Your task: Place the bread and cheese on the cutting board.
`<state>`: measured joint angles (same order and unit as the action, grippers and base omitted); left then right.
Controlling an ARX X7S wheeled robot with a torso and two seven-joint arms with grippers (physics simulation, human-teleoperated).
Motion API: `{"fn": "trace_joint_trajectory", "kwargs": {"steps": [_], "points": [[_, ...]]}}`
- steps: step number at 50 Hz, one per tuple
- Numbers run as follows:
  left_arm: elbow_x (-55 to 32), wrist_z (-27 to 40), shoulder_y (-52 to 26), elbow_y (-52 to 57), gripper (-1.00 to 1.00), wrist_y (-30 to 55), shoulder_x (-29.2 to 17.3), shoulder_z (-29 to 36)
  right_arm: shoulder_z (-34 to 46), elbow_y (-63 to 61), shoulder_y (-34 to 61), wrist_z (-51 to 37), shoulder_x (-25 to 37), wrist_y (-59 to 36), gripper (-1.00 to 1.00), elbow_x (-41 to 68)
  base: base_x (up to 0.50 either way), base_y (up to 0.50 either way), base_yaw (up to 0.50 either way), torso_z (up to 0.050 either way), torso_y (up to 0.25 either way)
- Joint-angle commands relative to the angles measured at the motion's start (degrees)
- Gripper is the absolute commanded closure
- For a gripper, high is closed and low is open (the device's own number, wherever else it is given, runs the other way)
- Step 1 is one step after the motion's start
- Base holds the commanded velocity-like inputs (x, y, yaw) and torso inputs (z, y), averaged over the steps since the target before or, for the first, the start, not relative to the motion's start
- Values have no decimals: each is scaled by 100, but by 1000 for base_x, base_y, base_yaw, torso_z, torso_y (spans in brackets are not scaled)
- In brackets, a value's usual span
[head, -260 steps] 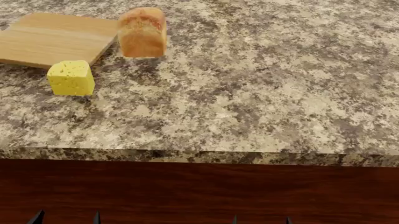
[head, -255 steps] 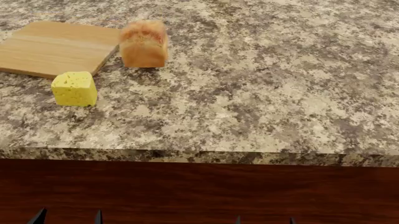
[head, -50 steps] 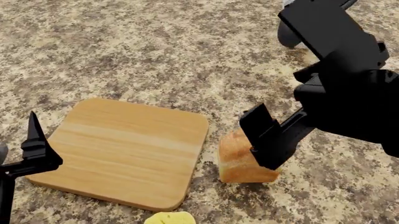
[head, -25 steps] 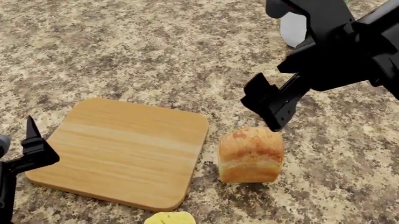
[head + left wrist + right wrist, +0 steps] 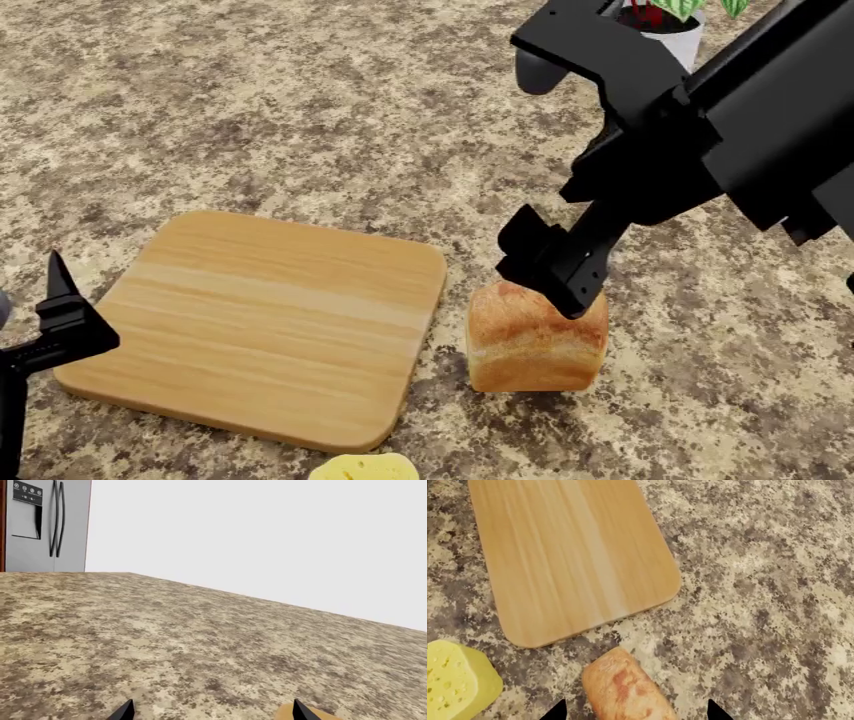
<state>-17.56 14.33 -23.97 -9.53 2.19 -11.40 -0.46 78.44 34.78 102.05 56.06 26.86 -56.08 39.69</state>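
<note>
The bread [image 5: 537, 340] stands on the counter just right of the cutting board [image 5: 267, 320]. Only the top of the cheese [image 5: 363, 468] shows at the view's bottom edge, in front of the board. My right gripper [image 5: 551, 268] hangs over the loaf's top. In the right wrist view it [image 5: 635, 711] is open, with the bread [image 5: 624, 685] between its tips, the cheese [image 5: 457, 685] beside it and the board [image 5: 567, 550] beyond. My left gripper [image 5: 60, 318] is open and empty at the board's left edge; the left wrist view shows it [image 5: 212, 712] over bare counter.
A white plant pot [image 5: 663, 35] stands at the back right behind my right arm. A steel fridge [image 5: 41, 525] stands beyond the counter's far end. A corner of the board [image 5: 320, 715] shows by one left fingertip. Speckled granite counter [image 5: 267, 110] lies all around.
My right gripper has come down to the loaf's top, further left. The bread, board and cheese have not moved. My left gripper has sunk slightly.
</note>
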Motion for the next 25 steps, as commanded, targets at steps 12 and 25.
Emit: {"fn": "trace_joint_trajectory", "kwargs": {"steps": [12,25], "points": [[-90,-24,-5,-209,-100,-183,-21,-13,518,496,-131,467,-394,226,-100,-344,0,0,0,0,0],[-111,-40,-22,-387,-100,-301,-34,-9,664,951,-93,640,-603,450,-100,-530,0,0,0,0,0]]}}
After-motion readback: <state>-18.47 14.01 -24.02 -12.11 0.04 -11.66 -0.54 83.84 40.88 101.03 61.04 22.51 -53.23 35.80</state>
